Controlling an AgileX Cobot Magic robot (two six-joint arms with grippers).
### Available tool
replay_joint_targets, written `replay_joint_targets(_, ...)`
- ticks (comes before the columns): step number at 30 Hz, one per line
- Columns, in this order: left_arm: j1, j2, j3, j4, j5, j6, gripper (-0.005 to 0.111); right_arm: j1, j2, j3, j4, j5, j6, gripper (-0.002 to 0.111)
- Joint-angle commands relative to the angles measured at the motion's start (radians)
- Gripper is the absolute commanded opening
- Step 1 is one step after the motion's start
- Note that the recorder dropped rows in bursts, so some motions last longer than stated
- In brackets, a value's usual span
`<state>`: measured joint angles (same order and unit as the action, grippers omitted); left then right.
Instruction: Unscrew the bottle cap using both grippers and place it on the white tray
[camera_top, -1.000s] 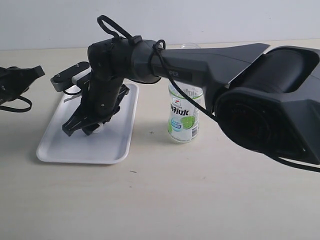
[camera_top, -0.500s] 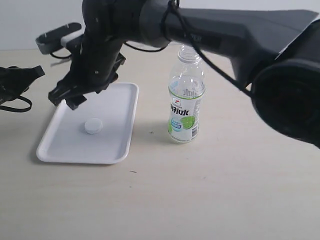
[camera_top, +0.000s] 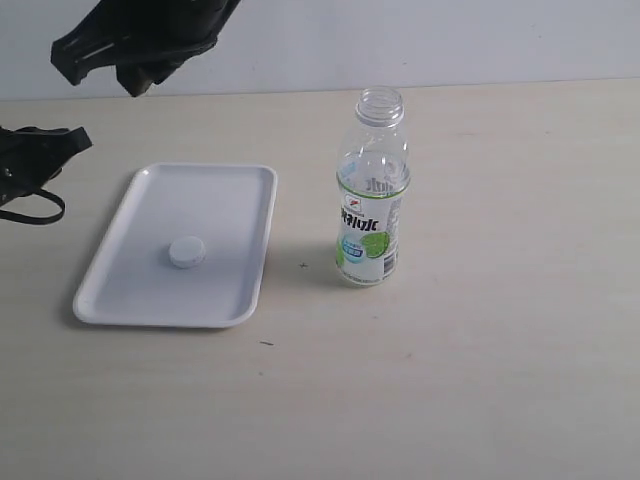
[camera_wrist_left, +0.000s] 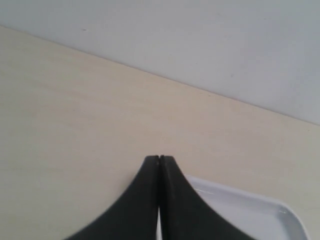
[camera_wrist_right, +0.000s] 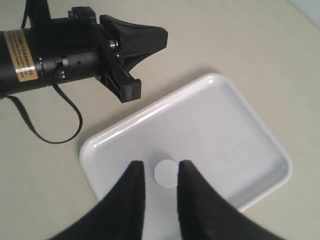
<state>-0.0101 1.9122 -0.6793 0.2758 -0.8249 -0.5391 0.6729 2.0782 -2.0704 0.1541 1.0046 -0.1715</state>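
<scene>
The bottle cap (camera_top: 187, 252) lies flat on the white tray (camera_top: 230, 290), also seen from above as the cap (camera_wrist_right: 166, 173) on the tray (camera_wrist_right: 240, 150). The clear bottle (camera_top: 371, 205) stands upright and uncapped on the table, right of the tray. My right gripper (camera_top: 105, 62) hangs high at the top left, well above the tray; its gripper (camera_wrist_right: 160, 167) is open and empty, with the cap far below between the fingers. My left gripper (camera_top: 70, 143) hangs at the left edge; its gripper (camera_wrist_left: 159, 159) is shut on nothing, beside a tray corner (camera_wrist_left: 270, 212).
A black cable (camera_top: 30, 208) loops from the left arm above the table left of the tray. The pale wooden tabletop (camera_top: 480, 380) meets a light wall (camera_top: 450, 40) at the back.
My right arm let go of the cap on the tray, then rose and drew back up and left out of most of the exterior view. The left arm stayed still.
</scene>
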Motion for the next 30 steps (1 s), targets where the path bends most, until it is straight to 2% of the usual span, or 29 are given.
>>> replay_joint_targets(1,-0.001,-0.007,0.005,0.087,-0.081,-0.018,0.0,0.001,-0.044,-0.003,-0.016,0.109,-0.029,0.0)
replay_joint_targets(11,-0.001,-0.007,0.005,0.138,-0.12,-0.018,0.0,0.001,-0.12,0.006,-0.071,0.206,-0.036,0.0)
replay_joint_targets(17,-0.001,-0.005,0.005,0.139,-0.134,-0.021,0.0,-0.018,-0.289,0.104,-0.117,0.153,-0.034,0.0)
replay_joint_targets(24,-0.001,-0.003,0.005,0.201,-0.194,-0.021,0.0,-0.021,-0.566,0.339,-0.171,-0.026,0.034,0.0)
replay_joint_targets(30,-0.001,-0.003,0.005,0.357,-0.317,-0.021,0.0,-0.021,-0.788,0.666,-0.31,-0.188,0.182,0.0)
